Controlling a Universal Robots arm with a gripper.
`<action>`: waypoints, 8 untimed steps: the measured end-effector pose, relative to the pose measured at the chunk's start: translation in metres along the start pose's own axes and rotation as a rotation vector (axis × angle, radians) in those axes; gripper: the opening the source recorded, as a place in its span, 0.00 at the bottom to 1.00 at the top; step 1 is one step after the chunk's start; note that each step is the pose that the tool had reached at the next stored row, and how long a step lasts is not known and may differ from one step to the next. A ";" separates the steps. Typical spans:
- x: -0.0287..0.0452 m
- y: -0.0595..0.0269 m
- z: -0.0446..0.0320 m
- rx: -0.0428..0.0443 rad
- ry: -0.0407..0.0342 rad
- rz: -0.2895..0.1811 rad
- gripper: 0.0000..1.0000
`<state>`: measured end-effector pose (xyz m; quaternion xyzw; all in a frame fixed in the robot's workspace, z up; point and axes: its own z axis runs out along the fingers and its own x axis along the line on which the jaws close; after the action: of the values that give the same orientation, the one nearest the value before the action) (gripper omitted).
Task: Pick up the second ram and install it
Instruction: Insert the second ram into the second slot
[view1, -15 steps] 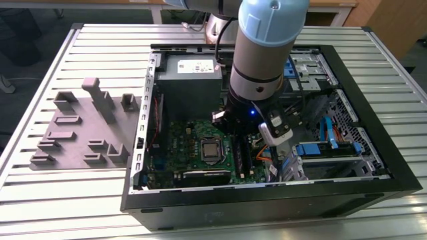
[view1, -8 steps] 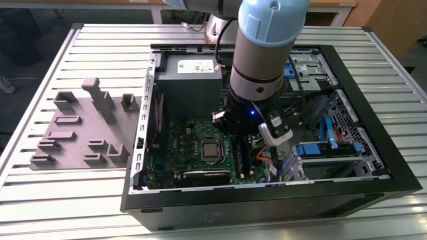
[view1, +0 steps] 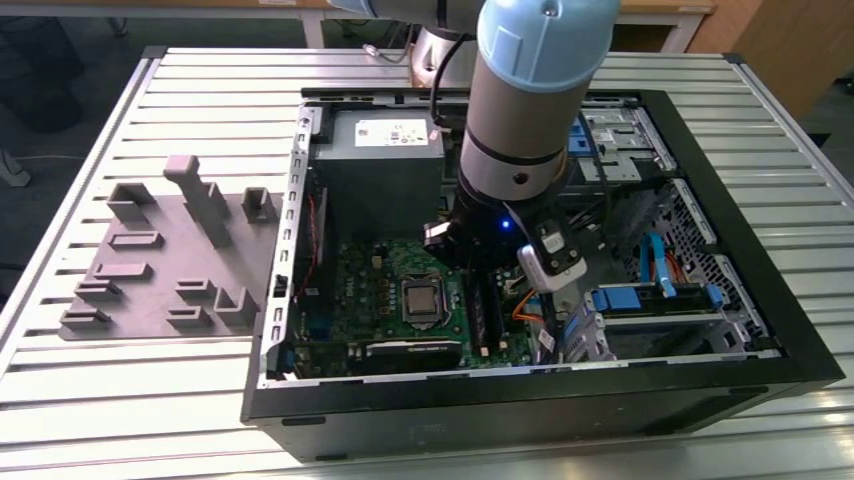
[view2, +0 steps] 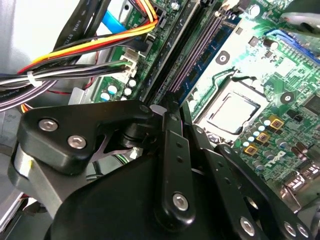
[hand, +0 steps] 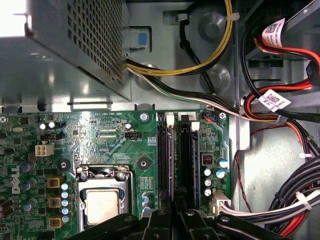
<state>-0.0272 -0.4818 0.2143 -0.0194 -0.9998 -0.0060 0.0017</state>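
- Inside the open computer case (view1: 747, 330), my end effector (hand: 175, 212) hangs low over the motherboard (hand: 100, 135), right above the long black slots (hand: 172, 160).
- Its linkage bars are drawn close together, narrow, as if pinching something thin; I cannot tell whether the second ram is actually between the tips.
- One slot looks filled by a stick (view2: 200, 62) in the second wrist view.
- My worry: a tilted or offset push could jam the stick against the slot's edge, or snag the cable bundle (hand: 295, 200) nearby.
- On the desk (view1: 160, 400), the grey fixture (view1: 160, 260) stands well apart.
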 end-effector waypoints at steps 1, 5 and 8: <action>0.0000 0.0000 -0.0009 0.0000 0.0001 0.000 0.14; 0.0000 0.0001 -0.0031 -0.0001 0.0001 0.000 0.14; 0.0000 0.0000 -0.0032 0.0001 0.0002 -0.002 0.14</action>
<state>-0.0272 -0.4819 0.2175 -0.0183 -0.9998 -0.0060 0.0018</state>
